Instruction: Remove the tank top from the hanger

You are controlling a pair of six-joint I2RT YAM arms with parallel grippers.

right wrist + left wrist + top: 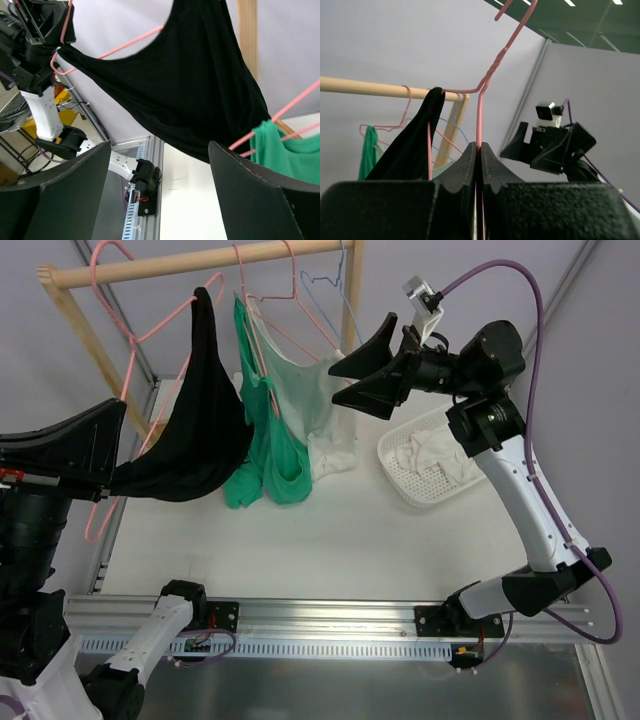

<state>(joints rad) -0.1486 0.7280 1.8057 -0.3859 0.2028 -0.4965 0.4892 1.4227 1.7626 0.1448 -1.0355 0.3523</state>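
Pale wall (370,40) behind, left fingers (463,167) pinch hanger (479,120) bearing black tank top (415,145).

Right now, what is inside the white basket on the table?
The white basket holds crumpled pale cloth. Anything beneath that cloth is covered, and the right arm hides the basket's right side in the top view.

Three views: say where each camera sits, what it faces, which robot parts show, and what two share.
Top external: above, behind the bases, looking down on black top; left arm, right arm show.
Left wrist: looks up past shut left fingers gripping hanger.
Right wrist: faces black top between open right fingers.
Shared: black top.
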